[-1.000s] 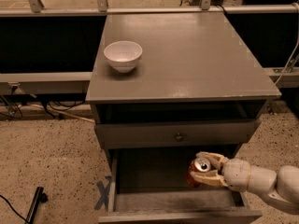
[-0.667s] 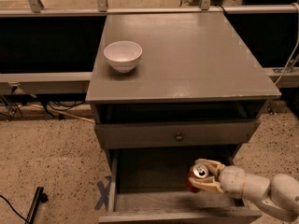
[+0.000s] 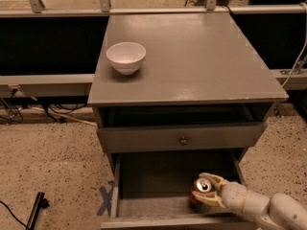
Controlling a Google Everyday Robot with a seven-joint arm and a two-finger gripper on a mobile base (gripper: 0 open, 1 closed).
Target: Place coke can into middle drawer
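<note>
The gripper (image 3: pixel 206 189) is opening round the coke can (image 3: pixel 202 186), low in the open middle drawer (image 3: pixel 153 178) near its front wall; released before sitting flat, it might topple and roll.

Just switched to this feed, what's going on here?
The robot's two-finger gripper, reaching in from the right, is opening round a small red Coca-Cola can inside the open wide grey wooden drawer, near its front right corner. Whether the can touches the drawer floor is unclear. A white bowl sits on the grey cabinet top.
</note>
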